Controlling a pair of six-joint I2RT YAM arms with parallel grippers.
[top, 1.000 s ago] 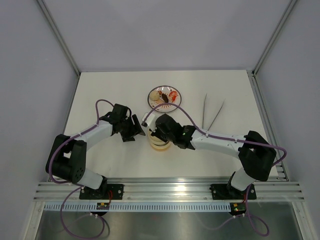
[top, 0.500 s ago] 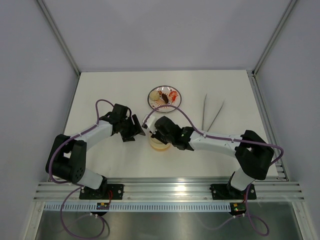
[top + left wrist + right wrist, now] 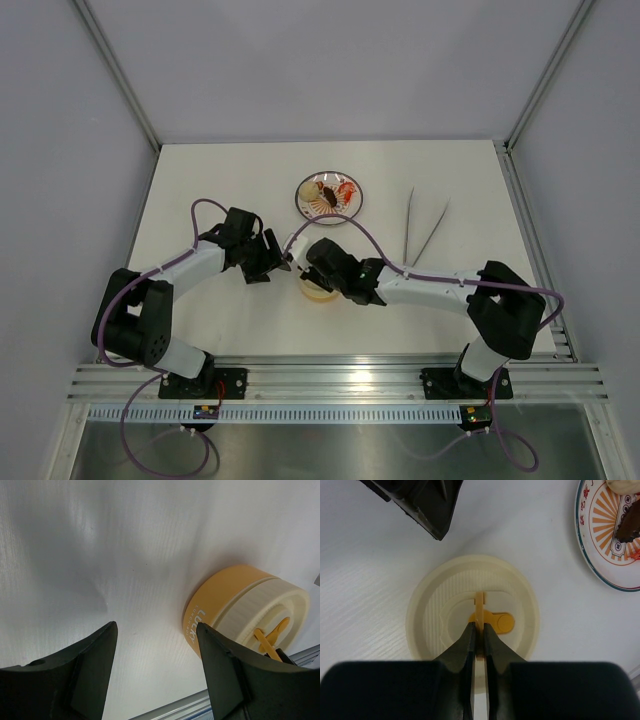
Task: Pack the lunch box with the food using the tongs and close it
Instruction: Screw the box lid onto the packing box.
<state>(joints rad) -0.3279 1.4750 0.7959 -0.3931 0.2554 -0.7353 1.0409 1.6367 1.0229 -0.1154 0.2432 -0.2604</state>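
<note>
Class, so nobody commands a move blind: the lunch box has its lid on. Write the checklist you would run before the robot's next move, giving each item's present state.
1. Grip: right end effector shut on lid tab: ok.
2. Brace: left end effector holding lunch box: not ok; open, box outside its jaws.
3. Seating: lid flat on the box: ok.
4. Supply: food on plate: ok.
5. Tool: tongs lying free, right of plate: ok.

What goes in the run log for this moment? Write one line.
right gripper: shut on lid tab | left gripper: open, near lunch box | food: on plate | tongs: on table, untouched
</note>
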